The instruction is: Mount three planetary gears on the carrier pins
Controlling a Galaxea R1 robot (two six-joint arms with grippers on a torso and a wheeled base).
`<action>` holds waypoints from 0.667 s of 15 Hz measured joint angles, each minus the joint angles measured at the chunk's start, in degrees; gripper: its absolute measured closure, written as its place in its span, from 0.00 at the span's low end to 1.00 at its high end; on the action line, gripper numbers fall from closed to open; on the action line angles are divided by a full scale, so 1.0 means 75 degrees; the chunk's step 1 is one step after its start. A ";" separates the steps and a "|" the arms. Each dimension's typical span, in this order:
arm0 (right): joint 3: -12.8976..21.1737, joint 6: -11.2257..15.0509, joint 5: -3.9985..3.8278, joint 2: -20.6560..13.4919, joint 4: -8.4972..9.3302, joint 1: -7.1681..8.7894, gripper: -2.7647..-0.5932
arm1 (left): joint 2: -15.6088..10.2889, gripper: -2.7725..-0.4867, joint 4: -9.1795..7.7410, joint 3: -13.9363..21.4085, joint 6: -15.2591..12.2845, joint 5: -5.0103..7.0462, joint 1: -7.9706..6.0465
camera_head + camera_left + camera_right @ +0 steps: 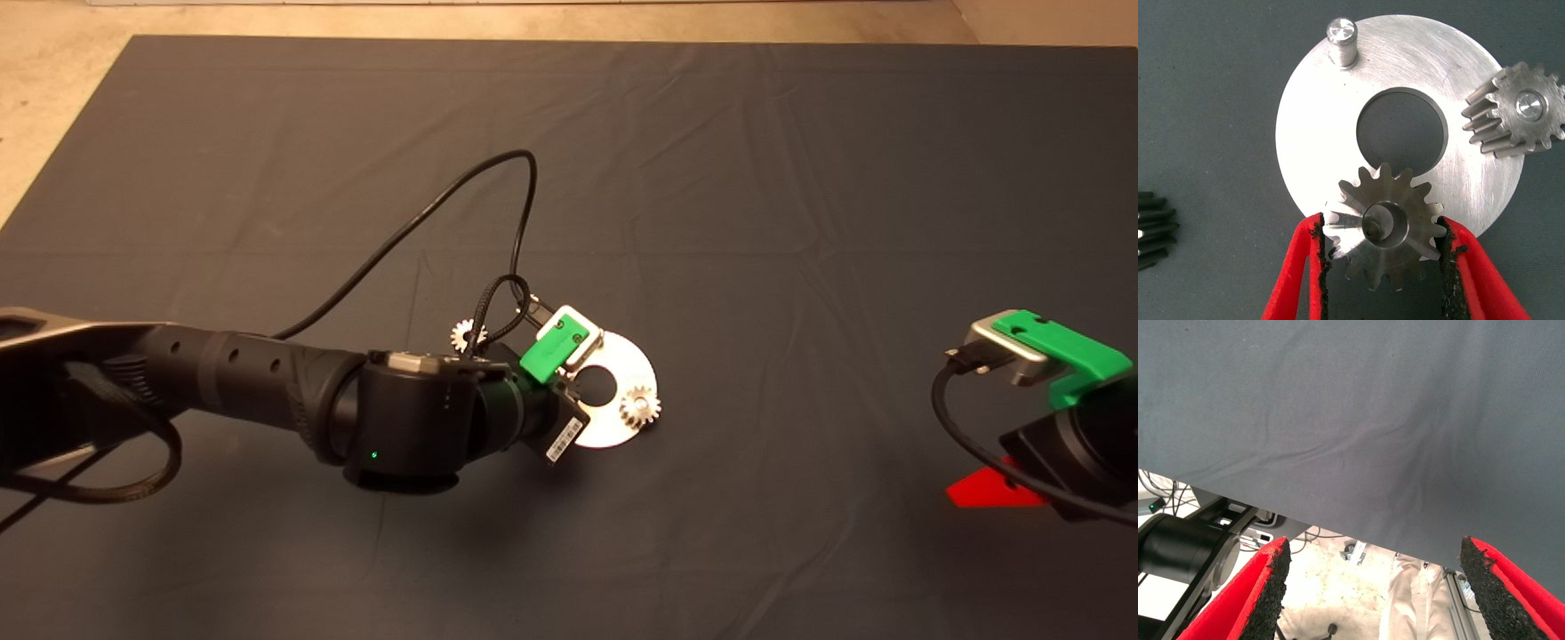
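Observation:
The flat silver disc (pixel 1331 127) lies on the mat; it also shows in the head view (pixel 622 364). One planetary gear (pixel 1521 110) sits on a carrier pin at the disc's rim, also seen in the head view (pixel 640 407). A second pin (pixel 1341 40) stands bare. My left gripper (pixel 1383 229) is shut on another gear (pixel 1405 200), held flat over the disc's near edge, with something metallic showing through its bore. A third gear (pixel 464 335) lies loose on the mat beside the disc. My right gripper (pixel 1375 567) is open and empty, parked at the mat's right edge.
The left arm (pixel 267 382) reaches in across the mat with a black cable (pixel 418 222) looping above it. The right arm's green mount (pixel 1058 347) sits at the lower right. Past the mat's edge are floor, equipment and a person's leg (pixel 1405 600).

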 joint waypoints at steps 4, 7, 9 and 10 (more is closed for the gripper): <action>0.0001 0.0000 0.0002 -0.0003 0.0000 0.0015 0.41 | -0.0166 0.87 -0.0029 0.0197 0.0000 -0.0007 0.0020; 0.0002 0.0000 0.0000 -0.0003 0.0000 0.0015 0.41 | -0.0211 0.87 -0.0127 0.0327 -0.0007 0.0073 0.0020; 0.0002 0.0000 0.0000 -0.0003 0.0000 0.0015 0.41 | -0.0226 0.87 -0.0128 0.0327 -0.0029 0.0069 0.0020; 0.0000 0.0000 0.0000 -0.0003 0.0000 0.0018 0.41 | -0.0229 0.87 -0.0128 0.0327 -0.0059 0.0067 0.0020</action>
